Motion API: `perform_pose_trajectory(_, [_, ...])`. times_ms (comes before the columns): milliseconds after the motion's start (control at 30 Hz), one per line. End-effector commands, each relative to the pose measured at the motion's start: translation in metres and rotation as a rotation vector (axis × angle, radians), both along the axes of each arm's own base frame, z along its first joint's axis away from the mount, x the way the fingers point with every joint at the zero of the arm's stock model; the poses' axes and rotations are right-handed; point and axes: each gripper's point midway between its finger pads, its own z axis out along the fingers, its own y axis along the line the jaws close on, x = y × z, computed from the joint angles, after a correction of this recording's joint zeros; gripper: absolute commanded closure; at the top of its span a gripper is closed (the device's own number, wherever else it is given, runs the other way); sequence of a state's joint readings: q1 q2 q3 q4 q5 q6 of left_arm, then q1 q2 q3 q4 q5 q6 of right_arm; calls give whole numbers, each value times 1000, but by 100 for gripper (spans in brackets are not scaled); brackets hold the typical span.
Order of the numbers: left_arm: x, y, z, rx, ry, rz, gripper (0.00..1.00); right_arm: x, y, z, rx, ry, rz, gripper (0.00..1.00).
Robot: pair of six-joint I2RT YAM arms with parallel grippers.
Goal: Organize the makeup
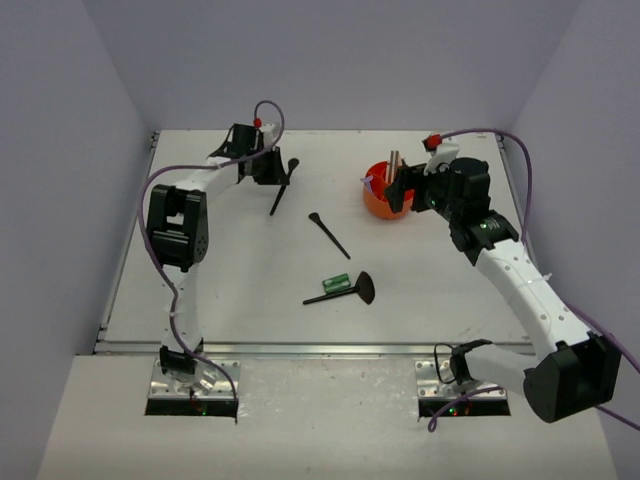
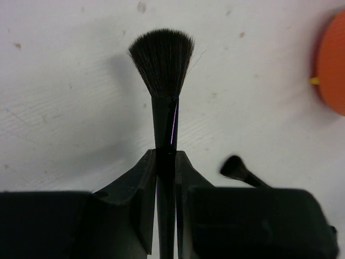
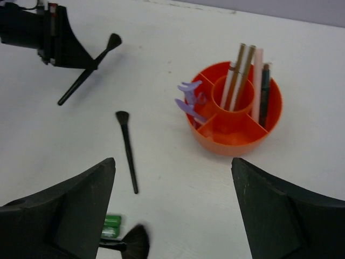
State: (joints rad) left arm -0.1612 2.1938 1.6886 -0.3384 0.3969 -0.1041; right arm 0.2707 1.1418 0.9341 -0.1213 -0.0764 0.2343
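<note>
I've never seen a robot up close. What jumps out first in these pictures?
The bright orange cup at the far right of the table, with tan and pink sticks standing in it and lilac tools in a side compartment. Then the left gripper, shut on a black brush at the back left, while a fan brush and green tube lie loose near the middle.

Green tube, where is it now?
In the top view, the small green tube lies mid-table beside the black fan-headed brush, toward the near edge.
</note>
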Motion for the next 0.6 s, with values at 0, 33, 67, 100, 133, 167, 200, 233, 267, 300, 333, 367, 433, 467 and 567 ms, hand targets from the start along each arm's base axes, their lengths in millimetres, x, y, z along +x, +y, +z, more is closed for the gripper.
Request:
perform_pose_trajectory(0, [2, -44, 185, -240, -406, -224, 100, -3, 52, 69, 174, -69, 258, 8])
perform_pose_trajectory(33, [-6, -51, 202, -273, -435, -273, 100, -5, 60, 77, 199, -69, 303, 6])
perform_pose_trajectory(67, [-14, -59, 218, -301, -464, -322, 100, -7, 70, 91, 238, -77, 357, 4])
perform_pose_trajectory(100, [-24, -66, 234, -328, -492, -373, 100, -10, 80, 105, 279, -82, 411, 3])
perform_pose_trajectory(133, [-32, -70, 240, -349, -499, -408, 100, -10, 84, 102, 302, -56, 431, 3])
perform_pose_trajectory(167, [-42, -78, 245, -380, -492, -449, 100, -6, 90, 115, 329, -72, 449, 3])
perform_pose_trajectory(200, [-52, -86, 250, -411, -484, -491, 100, -1, 94, 128, 355, -87, 469, 3])
perform_pose_trajectory(233, [-61, -92, 255, -439, -471, -523, 100, 4, 98, 135, 379, -82, 472, 4])
perform_pose_trajectory(267, [-68, -98, 259, -462, -463, -549, 100, 11, 101, 138, 401, -70, 468, 4])
perform_pose_trajectory(300, [-72, -102, 262, -474, -460, -564, 100, 18, 103, 140, 422, -59, 452, 5])
perform_pose_trajectory(333, [-77, -108, 264, -483, -456, -578, 100, 22, 103, 148, 456, -62, 429, 7])
perform_pose_trajectory(367, [-83, -114, 269, -491, -458, -596, 100, 30, 103, 153, 505, -55, 394, 9])
perform_pose_trajectory(433, [-93, -123, 273, -504, -453, -624, 100, 39, 102, 155, 569, -57, 345, 13])
perform_pose_trajectory(467, [-98, -129, 274, -516, -440, -637, 100, 43, 103, 155, 617, -62, 314, 14])
perform_pose_trajectory(567, [-101, -135, 271, -521, -422, -635, 100, 52, 106, 152, 648, -73, 265, 18])
